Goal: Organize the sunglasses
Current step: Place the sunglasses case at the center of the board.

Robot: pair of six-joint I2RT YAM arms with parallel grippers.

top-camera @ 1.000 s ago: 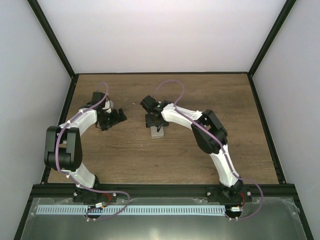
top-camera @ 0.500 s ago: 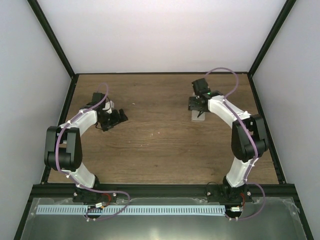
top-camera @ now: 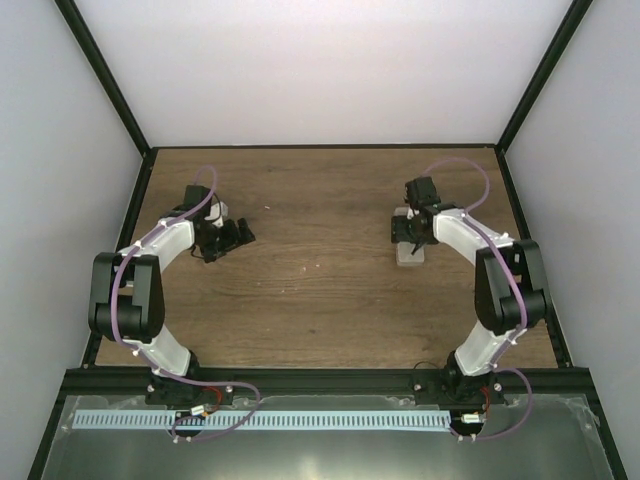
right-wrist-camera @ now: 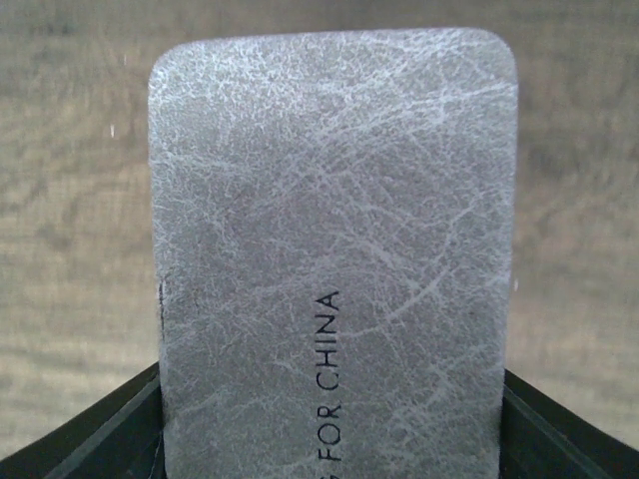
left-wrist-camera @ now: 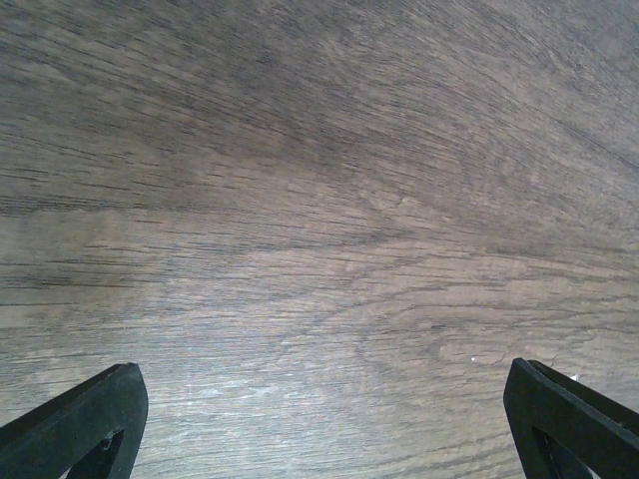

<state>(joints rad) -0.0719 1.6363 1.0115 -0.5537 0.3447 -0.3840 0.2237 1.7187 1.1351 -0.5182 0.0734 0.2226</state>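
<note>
My right gripper (top-camera: pixel 410 238) is shut on the closed grey rectangular case (top-camera: pixel 408 257) at the right of the wooden table (top-camera: pixel 320 300). In the right wrist view the case (right-wrist-camera: pixel 329 230) fills the frame between my black fingers (right-wrist-camera: pixel 125 424), printed "FOR CHINA" on its textured face. I cannot tell whether it touches the table. My left gripper (top-camera: pixel 228 238) is open and empty, low over the table at the left. Its fingertips (left-wrist-camera: pixel 100 409) stand wide apart over bare wood. The sunglasses are out of view in every frame.
Black frame posts (top-camera: pixel 110 100) and white walls enclose the table on three sides. A metal rail (top-camera: pixel 260 420) runs along the near edge by the arm bases.
My right arm swung the grey case from the table's middle to the right side, then drew it slightly nearer. The left arm has not moved.
</note>
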